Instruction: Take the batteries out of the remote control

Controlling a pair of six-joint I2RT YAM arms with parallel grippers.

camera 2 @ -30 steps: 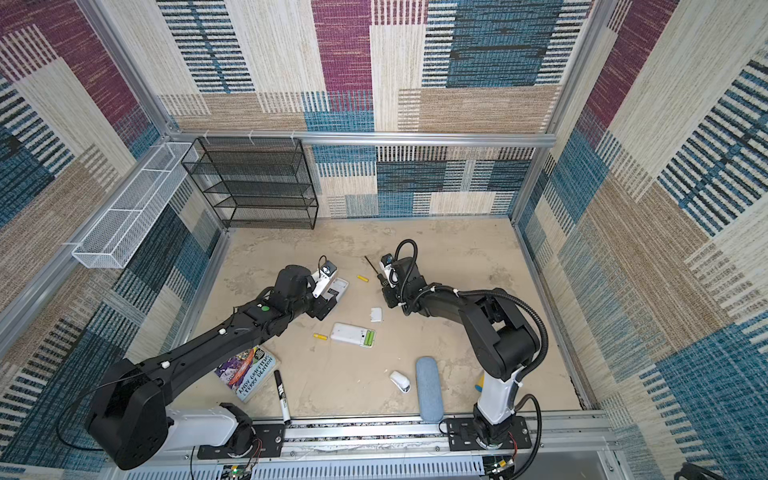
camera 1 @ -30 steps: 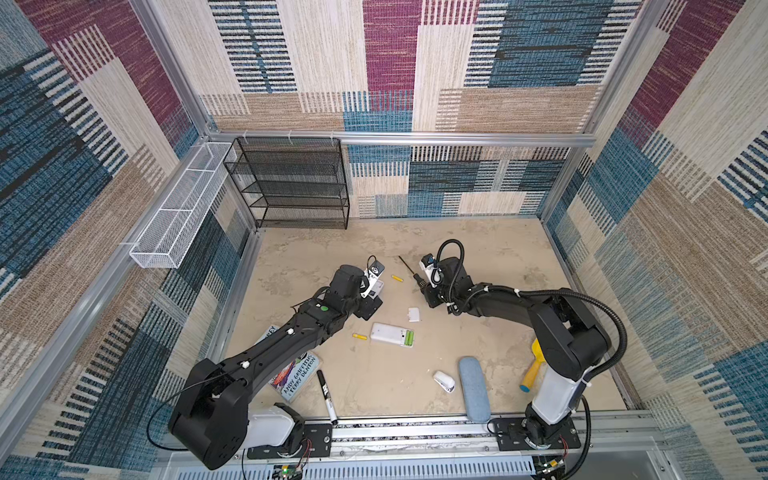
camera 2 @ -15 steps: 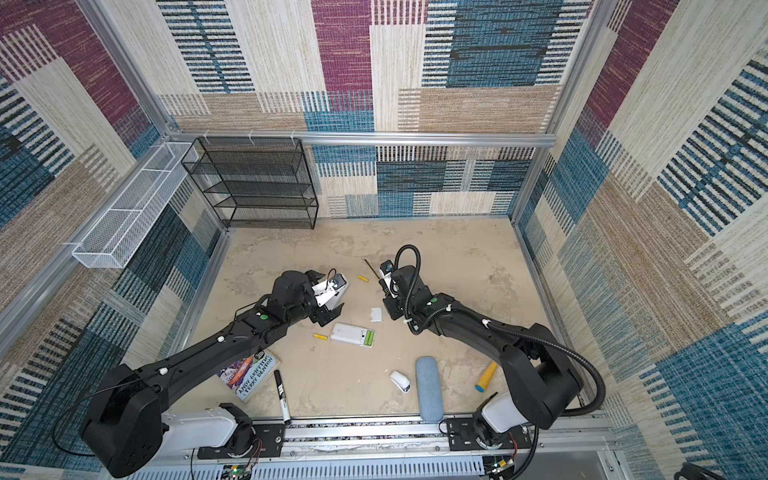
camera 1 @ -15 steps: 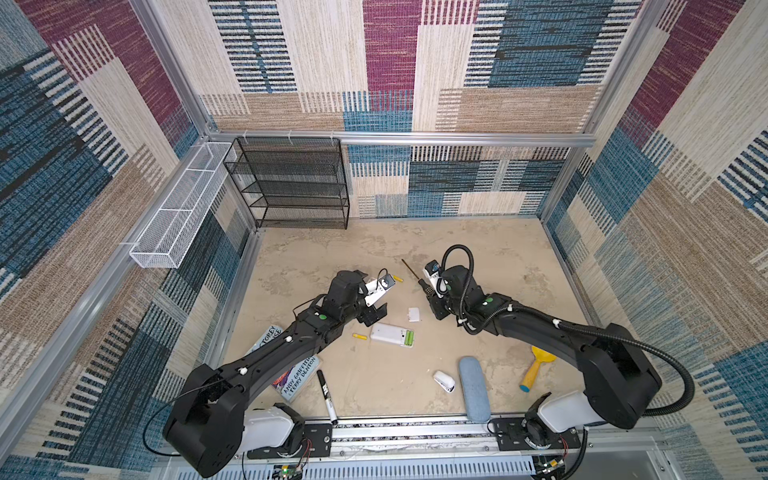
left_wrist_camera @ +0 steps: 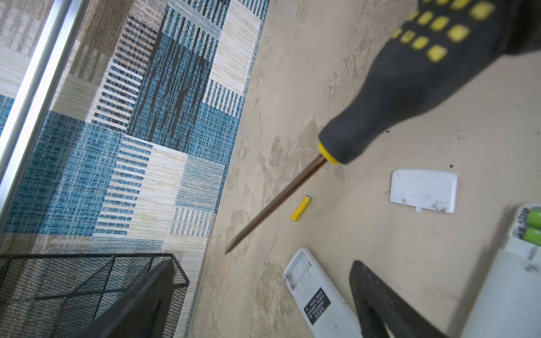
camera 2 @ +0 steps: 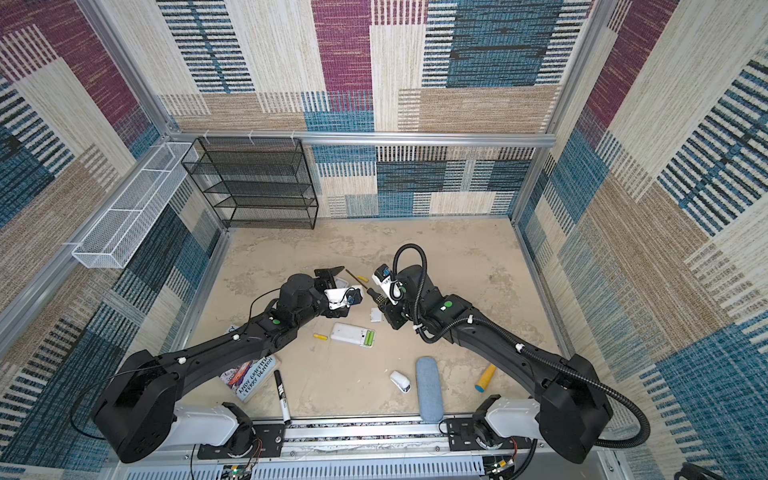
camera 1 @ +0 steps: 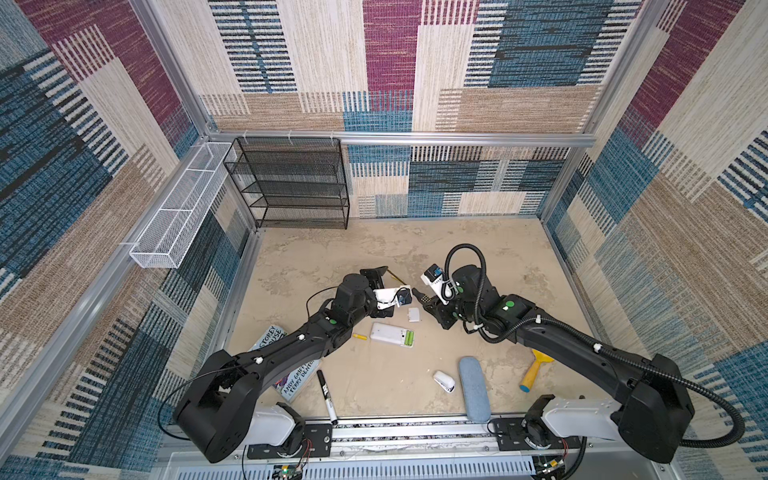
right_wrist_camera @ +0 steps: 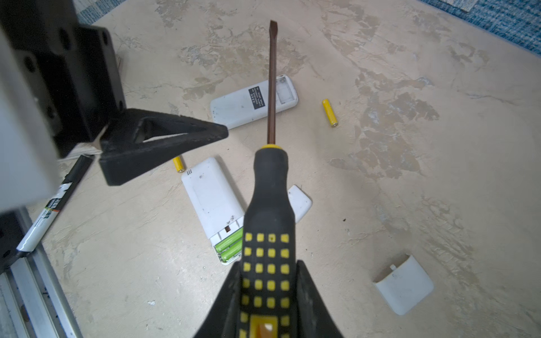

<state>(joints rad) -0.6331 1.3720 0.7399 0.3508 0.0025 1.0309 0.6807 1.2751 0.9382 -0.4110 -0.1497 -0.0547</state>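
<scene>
1. In both top views, two lime green batteries (camera 1: 406, 337) are seen seated in the white remote control (camera 1: 386, 332) on the bench (camera 1: 457, 241); a yellow battery (camera 1: 360, 336) lies just beside it.
2. In the left wrist view, the fingers (left_wrist_camera: 380, 298) of the left gripper (left_wrist_camera: 263, 262) are spread, with nothing between them.
3. In the right wrist view, a screwdriver (right_wrist_camera: 270, 204) is pinched by the right gripper (right_wrist_camera: 270, 292).
</scene>
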